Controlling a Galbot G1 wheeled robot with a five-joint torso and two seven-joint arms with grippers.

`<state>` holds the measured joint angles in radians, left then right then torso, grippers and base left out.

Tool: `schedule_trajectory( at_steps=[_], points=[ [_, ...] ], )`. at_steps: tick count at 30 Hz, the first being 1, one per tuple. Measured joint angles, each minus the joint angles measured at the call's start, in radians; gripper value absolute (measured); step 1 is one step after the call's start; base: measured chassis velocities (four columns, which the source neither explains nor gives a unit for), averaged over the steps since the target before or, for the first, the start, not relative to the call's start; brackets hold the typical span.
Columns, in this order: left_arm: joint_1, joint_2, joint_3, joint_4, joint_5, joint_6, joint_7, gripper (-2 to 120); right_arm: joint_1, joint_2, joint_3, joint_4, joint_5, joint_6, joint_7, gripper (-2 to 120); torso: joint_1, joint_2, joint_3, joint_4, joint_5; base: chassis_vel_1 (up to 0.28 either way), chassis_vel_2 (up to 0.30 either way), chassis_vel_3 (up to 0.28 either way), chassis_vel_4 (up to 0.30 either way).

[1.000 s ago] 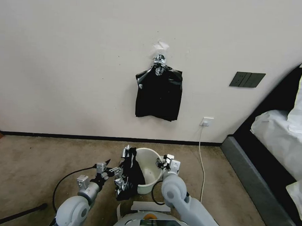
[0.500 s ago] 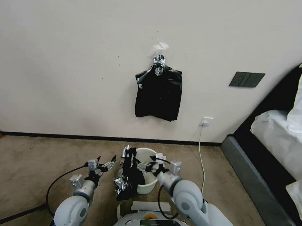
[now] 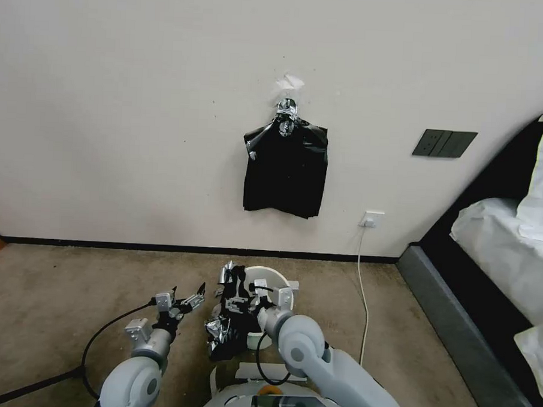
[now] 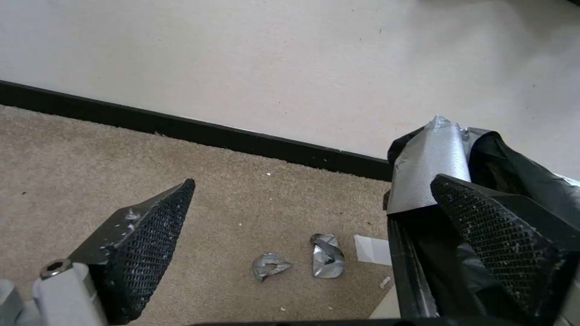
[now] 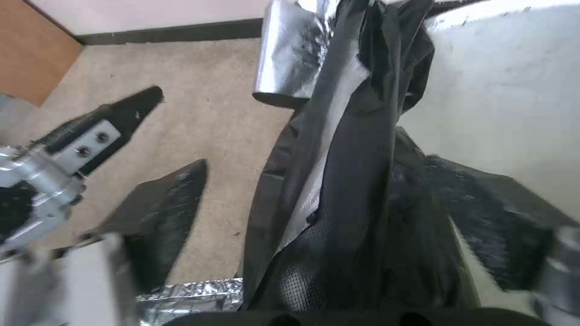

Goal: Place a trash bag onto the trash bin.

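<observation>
Grippers flank the bag at lower centre. Left gripper (image 3: 186, 300), jaws apart and empty, hovers just left of the trash bag (image 3: 233, 322), which droops bunched over the trash bin (image 3: 274, 275) rim's left side. Right gripper (image 3: 243, 298) straddles the bag, jaws apart, apparently not yet pinching. Spreading is in hand; next calls for gripping an edge. Bin's interior stays mostly hidden.
</observation>
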<state>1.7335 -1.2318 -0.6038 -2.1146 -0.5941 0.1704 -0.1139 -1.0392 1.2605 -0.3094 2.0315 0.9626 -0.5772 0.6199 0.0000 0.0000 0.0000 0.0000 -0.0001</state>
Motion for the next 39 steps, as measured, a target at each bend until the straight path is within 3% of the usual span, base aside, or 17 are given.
schedule_trajectory(
  at_steps=[2, 4, 7, 11, 13, 21, 23, 25, 33, 39],
  points=[
    [-0.001, 0.001, 0.002, 0.0, 0.002, 0.0, 0.001, 100, 0.001, 0.007, -0.004, -0.008, -0.006, 0.001, 0.002, 75, 0.0, 0.0, 0.0, 0.0, 0.0, 0.0, 0.0, 0.0, 0.0],
    [-0.001, 0.001, 0.002, 0.0, 0.002, 0.0, 0.002, 100, 0.001, 0.008, -0.005, -0.008, -0.006, 0.001, 0.003, 73, 0.0, 0.0, 0.0, 0.0, 0.0, 0.0, 0.0, 0.0, 0.0],
    [0.0, 0.005, 0.003, 0.002, 0.003, 0.002, 0.004, 100, 0.0, 0.011, -0.005, -0.013, -0.013, 0.006, 0.003, 56, 0.0, 0.0, 0.0, 0.0, 0.0, 0.0, 0.0, 0.0, 0.0],
    [0.001, 0.007, 0.003, 0.002, 0.003, 0.006, 0.005, 100, -0.002, 0.011, -0.005, -0.014, -0.016, 0.01, 0.003, 46, 0.0, 0.0, 0.0, 0.0, 0.0, 0.0, 0.0, 0.0, 0.0],
    [0.003, 0.011, 0.003, 0.002, 0.003, 0.019, 0.01, 100, -0.005, 0.013, -0.008, -0.016, -0.02, 0.016, 0.003, 34, 0.0, 0.0, 0.0, 0.0, 0.0, 0.0, 0.0, 0.0, 0.0],
    [0.015, 0.031, -0.007, -0.009, -0.004, 0.084, 0.105, 97, -0.008, 0.016, -0.011, -0.02, -0.031, 0.025, 0.003, 10, 0.0, 0.0, 0.0, 0.0001, 0.0001, 0.0, 0.0, 0.0, 0.0],
    [0.005, 0.046, -0.008, -0.013, -0.031, 0.141, 0.132, 94, -0.004, 0.013, -0.011, -0.02, -0.032, 0.026, 0.003, 0, 0.0, 0.0, 0.0, 0.0001, 0.0, 0.0, 0.0, 0.0, 0.0],
    [-0.017, 0.059, -0.005, -0.013, -0.07, 0.196, 0.138, 93, -0.001, 0.012, -0.011, -0.017, -0.033, 0.026, 0.005, 0, 0.0, 0.0, 0.0, 0.0001, 0.0001, 0.0, 0.0, 0.0, 0.0],
    [-0.086, 0.084, 0.028, 0.025, -0.157, 0.298, 0.143, 93, 0.0, 0.006, -0.013, 0.001, -0.037, 0.026, 0.013, 0, 0.0, 0.0, 0.0, 0.0, 0.0001, 0.0, 0.0, 0.0, 0.0],
    [-0.133, 0.088, 0.065, 0.06, -0.171, 0.327, 0.146, 93, 0.002, -0.003, -0.014, 0.008, -0.035, 0.025, 0.02, 0, 0.0, 0.0, 0.0, 0.0, 0.0001, 0.0, 0.0, 0.0, 0.0]
  ],
)
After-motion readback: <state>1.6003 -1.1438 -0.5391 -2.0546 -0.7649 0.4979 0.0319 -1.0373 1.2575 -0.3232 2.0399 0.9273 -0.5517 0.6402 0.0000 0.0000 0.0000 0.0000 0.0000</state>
